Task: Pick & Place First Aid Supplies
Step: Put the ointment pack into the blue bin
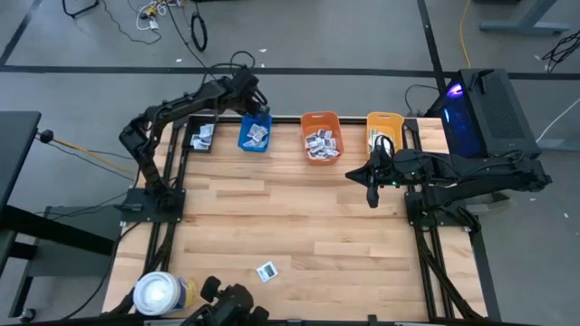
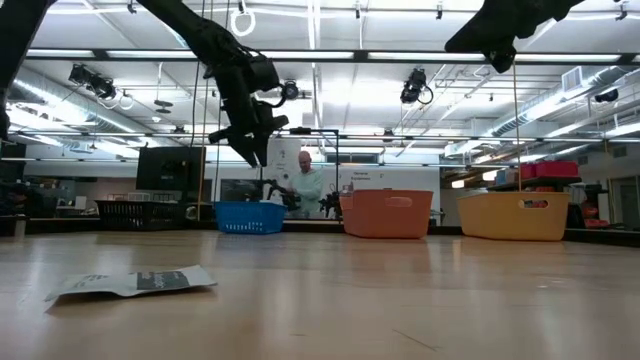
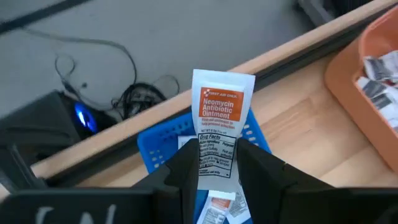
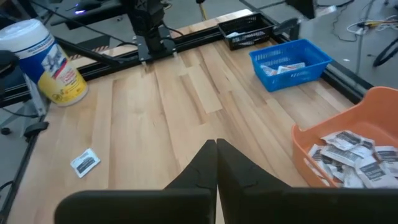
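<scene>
One packet, white with an orange label reading antibiotic ointment, is clamped upright between the fingers of your left gripper, which hangs over the blue bin at the upper left of the high view. Your right gripper waits above bare table just below the yellow bin, fingers pressed together and holding nothing.

Step in hand, by my judgement: release into the blue bin. The left wrist view shows the packet's lower end over the bin's interior, where similar packets already lie. Lower a little before you part the fingers; a light flat packet let go from height may drift over the rim. Keep the drop toward the bin's middle, not its far wall.

Edges: the blue bin sits close to the table's back edge, with floor and cables just beyond, so a packet missing on that side is lost. The orange bin stands near on the right, well filled.

Open room: the wooden table is broad and bare through the centre. One more packet lies alone near the lower edge of the high view, with a white canister at lower left, well apart from it. Your approach to that packet is unobstructed from either arm.
</scene>
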